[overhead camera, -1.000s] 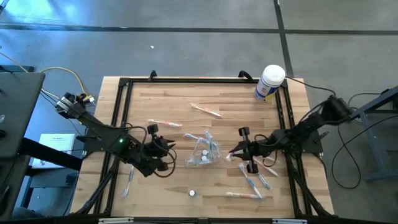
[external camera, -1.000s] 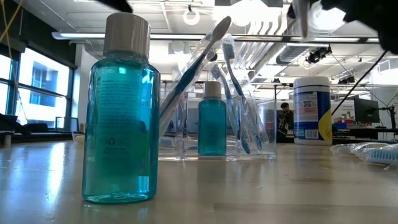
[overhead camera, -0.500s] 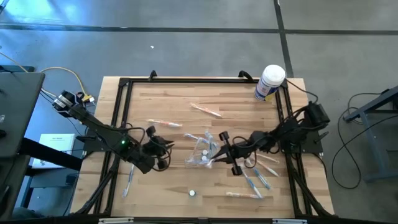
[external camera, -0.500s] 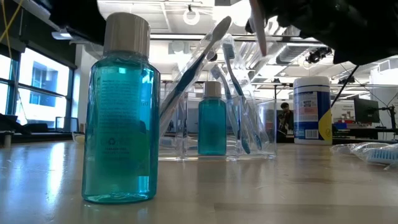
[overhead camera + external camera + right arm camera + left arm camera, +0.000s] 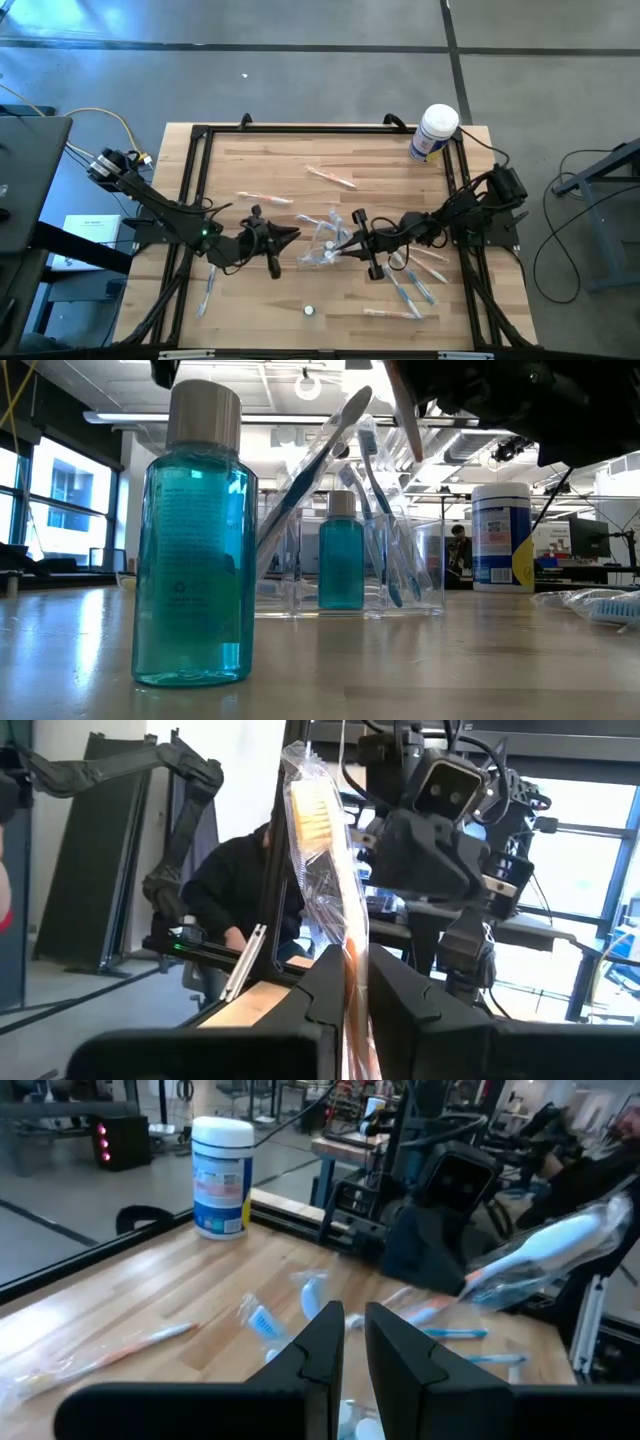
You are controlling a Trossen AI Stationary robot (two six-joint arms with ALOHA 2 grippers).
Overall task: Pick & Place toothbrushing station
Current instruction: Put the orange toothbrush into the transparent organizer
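Observation:
The toothbrushing station (image 5: 326,246), a clear plastic holder, stands mid-table; in the low view (image 5: 350,560) it holds several toothbrushes and a small teal bottle. My right gripper (image 5: 347,240) is at the station's right side, shut on a plastic-wrapped toothbrush (image 5: 318,850) with an orange handle, which also shows above the station in the low view (image 5: 402,415). My left gripper (image 5: 288,237) is just left of the station, shut and empty; its fingers (image 5: 345,1342) show close together in its wrist view. My right gripper pinches the wrapped toothbrush's orange handle (image 5: 350,965) between its two fingers, which lie across it. The bristle end (image 5: 308,815) sticks out beyond the fingertips. The brush is tilted and lifted clear, above the station.
A large teal mouthwash bottle (image 5: 195,540) stands near the front edge and shows from above as a round cap (image 5: 310,311). A white tub (image 5: 436,131) stands at the far right corner. Loose wrapped toothbrushes lie at the back (image 5: 331,178), at the left (image 5: 209,291) and at the right front (image 5: 412,290).
My right gripper has gone toward the table's left with the wrapped toothbrush, from the right side up to the station. My left gripper has gone toward the table's right, closer to the station.

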